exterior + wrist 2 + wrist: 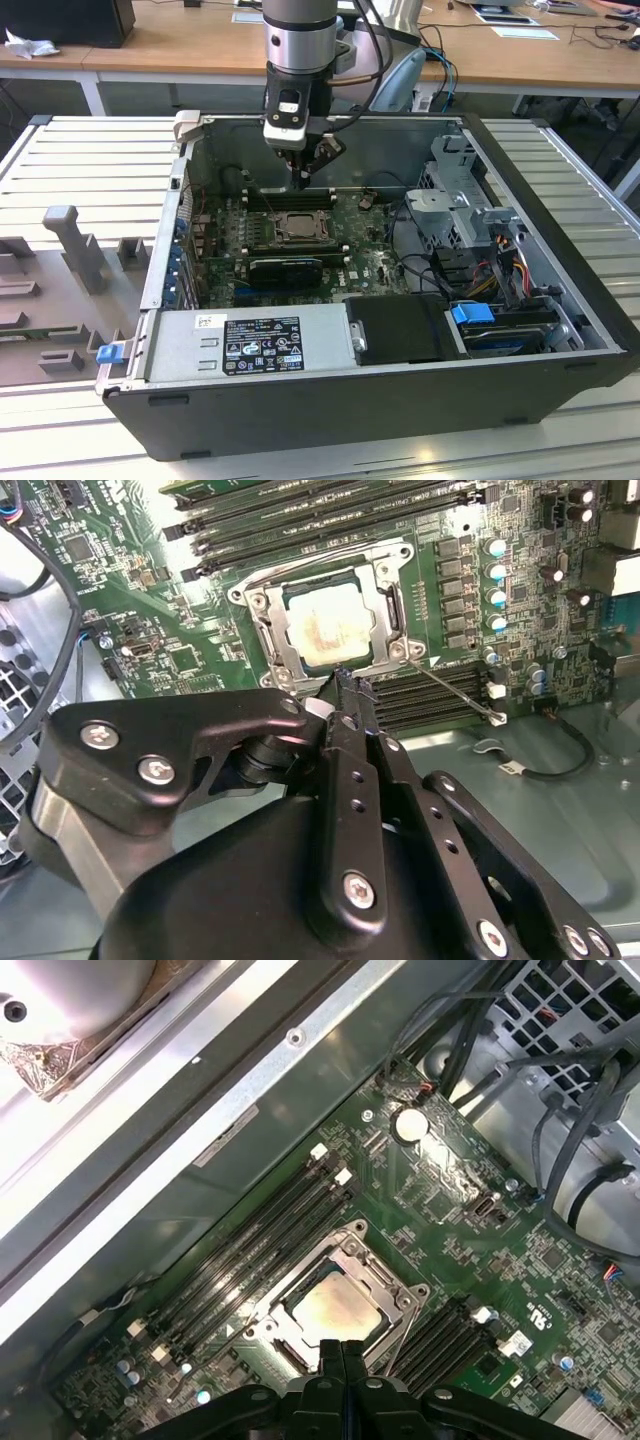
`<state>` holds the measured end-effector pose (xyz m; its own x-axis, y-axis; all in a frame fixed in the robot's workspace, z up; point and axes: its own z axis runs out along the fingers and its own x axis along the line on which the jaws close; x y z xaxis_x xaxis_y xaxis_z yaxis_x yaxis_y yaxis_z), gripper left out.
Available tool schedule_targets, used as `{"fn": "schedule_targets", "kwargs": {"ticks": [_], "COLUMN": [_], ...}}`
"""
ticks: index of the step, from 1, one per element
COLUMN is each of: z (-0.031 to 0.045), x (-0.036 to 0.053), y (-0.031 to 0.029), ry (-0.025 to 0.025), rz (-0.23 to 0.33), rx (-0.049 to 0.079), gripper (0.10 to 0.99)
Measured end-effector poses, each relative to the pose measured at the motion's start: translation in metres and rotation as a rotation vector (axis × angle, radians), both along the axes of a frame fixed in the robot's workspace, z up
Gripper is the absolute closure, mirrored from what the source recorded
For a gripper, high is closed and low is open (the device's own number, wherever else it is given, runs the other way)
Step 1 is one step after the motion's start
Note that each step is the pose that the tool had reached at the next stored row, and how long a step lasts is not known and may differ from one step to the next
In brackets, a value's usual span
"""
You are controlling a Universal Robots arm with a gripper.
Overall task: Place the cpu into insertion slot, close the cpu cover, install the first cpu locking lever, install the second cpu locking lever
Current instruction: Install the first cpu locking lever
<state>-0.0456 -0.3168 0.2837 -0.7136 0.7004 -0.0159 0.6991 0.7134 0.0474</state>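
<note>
The silver-grey square cpu [325, 625] lies in the metal-rimmed insertion slot [256, 610], with the silver frame cpu cover [330, 565] down. The black claw [345, 680] hovers closed on nothing. The thin wire lever [455, 692] looks unlatched.

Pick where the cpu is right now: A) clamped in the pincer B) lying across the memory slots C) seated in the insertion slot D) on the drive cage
C: in the second wrist view the cpu lies flat in the insertion slot, framed by the cpu cover; the pincer at the socket's edge is shut.
</note>
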Motion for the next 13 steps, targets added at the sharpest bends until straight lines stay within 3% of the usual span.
{"fn": "schedule_targets", "kwargs": {"ticks": [13], "z": [0.0], "x": [0.0], "y": [0.0], "ry": [0.0], "rz": [0.035], "rx": [0.0], "gripper": [0.98]}}
